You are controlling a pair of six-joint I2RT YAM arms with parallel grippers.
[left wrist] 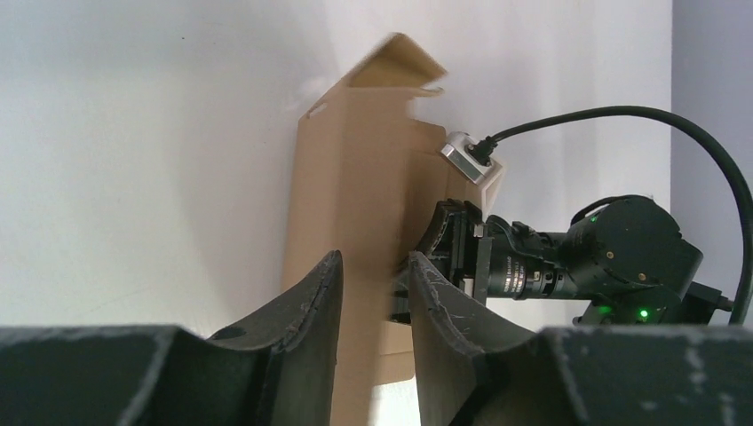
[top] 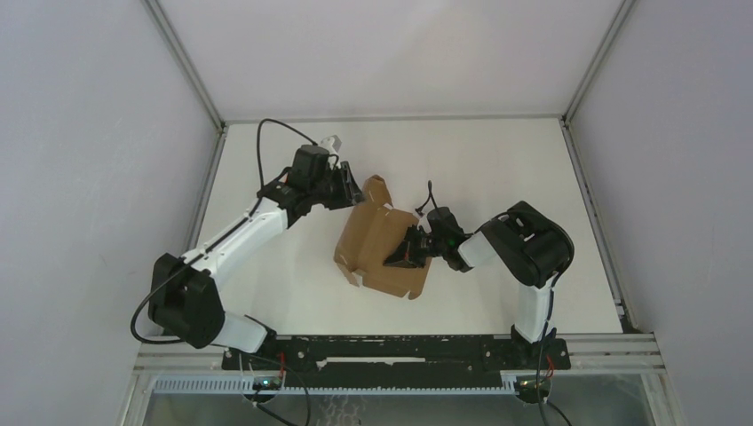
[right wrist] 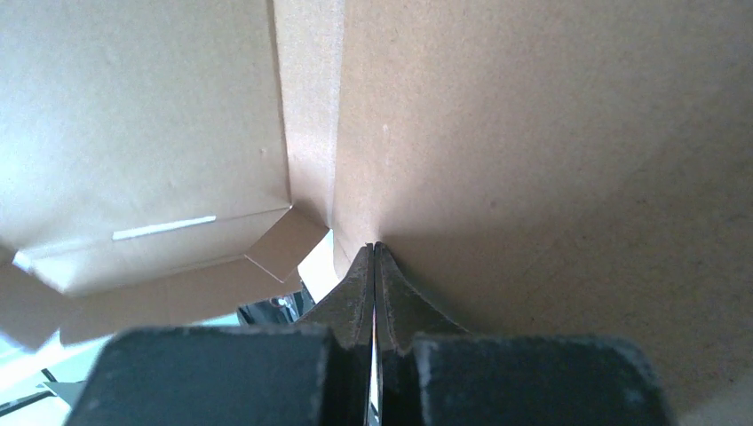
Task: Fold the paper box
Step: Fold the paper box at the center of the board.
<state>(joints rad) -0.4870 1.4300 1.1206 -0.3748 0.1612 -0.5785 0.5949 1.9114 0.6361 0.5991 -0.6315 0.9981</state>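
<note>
The paper box [top: 371, 232] is a brown die-cut cardboard sheet, partly folded, lying mid-table with one flap raised at its far end. My left gripper [top: 349, 188] hovers at that raised far-left edge. In the left wrist view its fingers [left wrist: 373, 262] stand apart, with the upright cardboard panel [left wrist: 355, 177] showing in the gap past the tips; they are not clamped on it. My right gripper [top: 401, 256] is shut, with nothing between its fingers. Its joined tips [right wrist: 374, 248] press against the inner face of the box [right wrist: 533, 133] beside a crease.
The white table [top: 479, 160] is enclosed by grey walls with metal frame posts [top: 188, 67]. A black rail [top: 391, 348] carrying both arm bases runs along the near edge. The right arm's camera and cable [left wrist: 568, 266] sit just beyond the cardboard in the left wrist view.
</note>
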